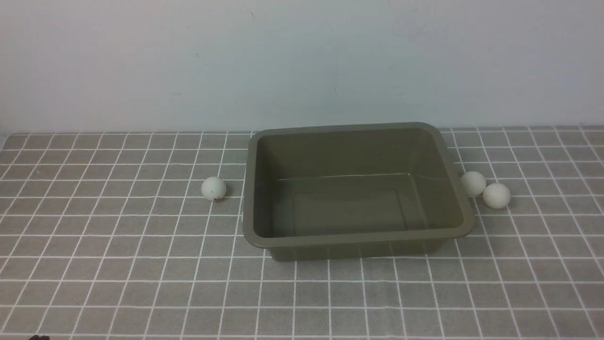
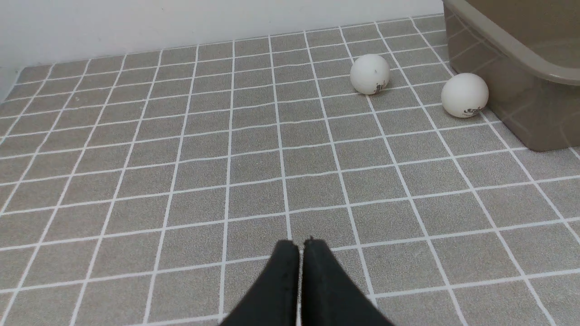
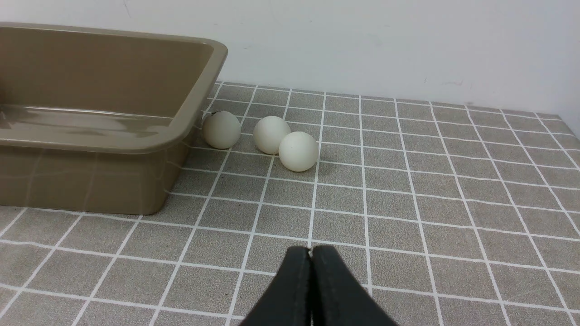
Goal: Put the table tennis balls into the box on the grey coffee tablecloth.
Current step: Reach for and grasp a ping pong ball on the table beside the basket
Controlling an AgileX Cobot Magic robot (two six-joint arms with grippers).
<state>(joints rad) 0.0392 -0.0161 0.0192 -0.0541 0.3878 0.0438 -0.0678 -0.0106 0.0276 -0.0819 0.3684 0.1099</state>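
Note:
The olive-brown box (image 1: 264, 156) stands empty in the middle of the grey coffee tablecloth (image 1: 118, 264). Two table tennis balls lie to its left; two more table tennis balls (image 1: 473, 183) (image 1: 496, 195) touch each other at its right side. In the left wrist view two balls (image 2: 370, 74) (image 2: 465, 95) lie beside the box wall (image 2: 521, 104), well ahead of my left gripper (image 2: 301, 244), which is shut and holds nothing. In the right wrist view three balls (image 3: 221, 130) (image 3: 271, 134) (image 3: 298, 151) lie by the box (image 3: 136, 145), ahead of my shut, empty right gripper (image 3: 311, 250).
A plain white wall (image 1: 302, 61) runs along the far edge of the cloth, just behind the box. Neither arm shows in the front view.

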